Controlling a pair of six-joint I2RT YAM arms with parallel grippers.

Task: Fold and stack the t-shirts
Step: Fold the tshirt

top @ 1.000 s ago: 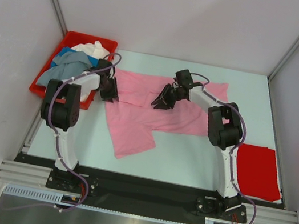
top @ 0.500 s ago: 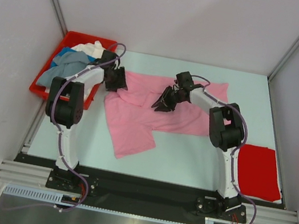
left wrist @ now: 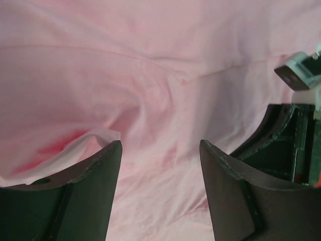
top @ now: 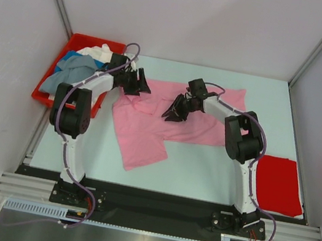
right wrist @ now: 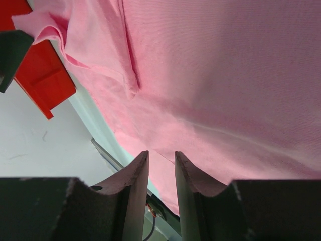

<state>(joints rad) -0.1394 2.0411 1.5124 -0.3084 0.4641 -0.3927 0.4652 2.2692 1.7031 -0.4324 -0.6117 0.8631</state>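
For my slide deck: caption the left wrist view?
Left gripper open over the rumpled pink t-shirt, a fold beside one finger.

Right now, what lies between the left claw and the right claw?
Only wrinkled cloth of the pink t-shirt lies between the left claw and the right claw; the top view shows it.

Bare table (top: 203, 165) is left between the pink shirt (top: 145, 136) and the near edge, while the far left edge is blocked by the heaped bin (top: 97, 40) and the right near corner is covered by the red shirt (top: 277, 185).
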